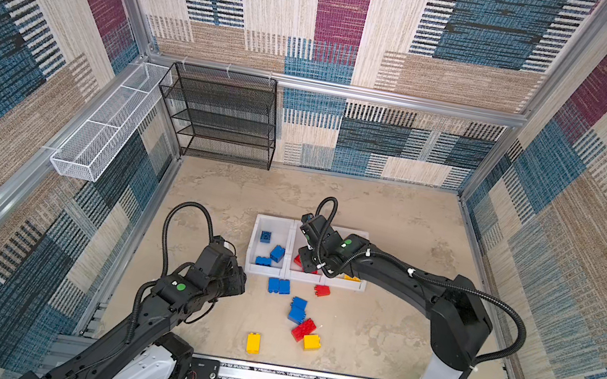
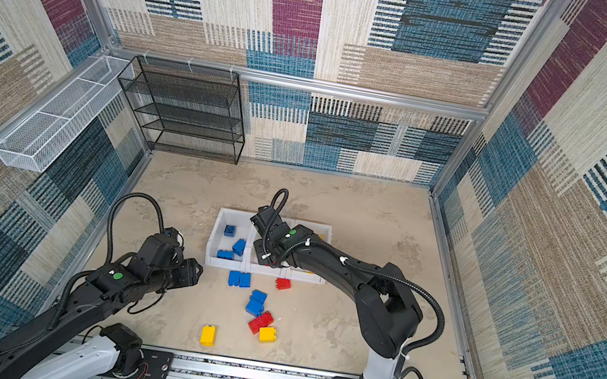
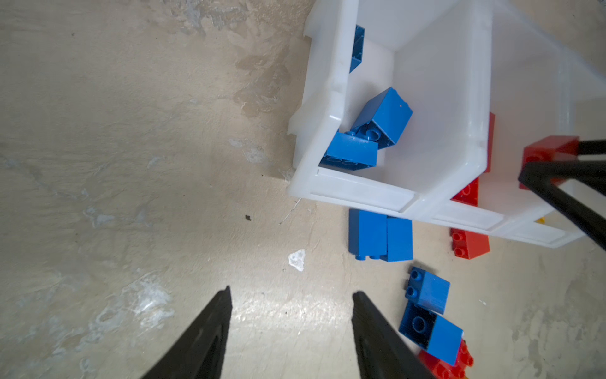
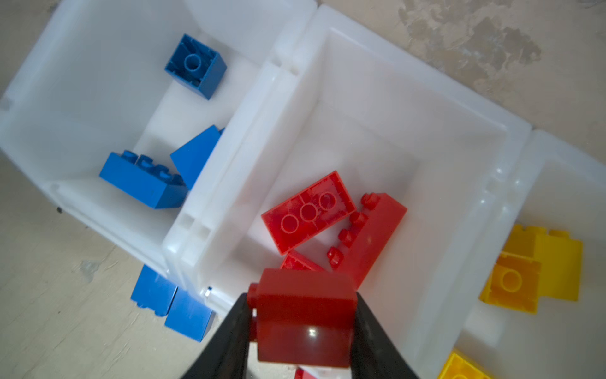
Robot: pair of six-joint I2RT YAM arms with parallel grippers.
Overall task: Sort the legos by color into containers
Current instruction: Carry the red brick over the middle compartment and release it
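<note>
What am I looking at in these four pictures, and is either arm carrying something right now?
Two robot arms work at a table. Two pictures look down from overhead; the other two come from cameras on the wrists. Three joined white bins hold sorted bricks: blue, red, yellow. Loose bricks lie on the tabletop. The right tool grips a red brick over the middle bin, which holds reds. The left tool is open and empty.

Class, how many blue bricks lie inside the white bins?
3, all in the leftmost bin: an upturned brick by the far wall, a tilted brick in the middle, an oblong brick by the near wall. None looks hidden.
</note>
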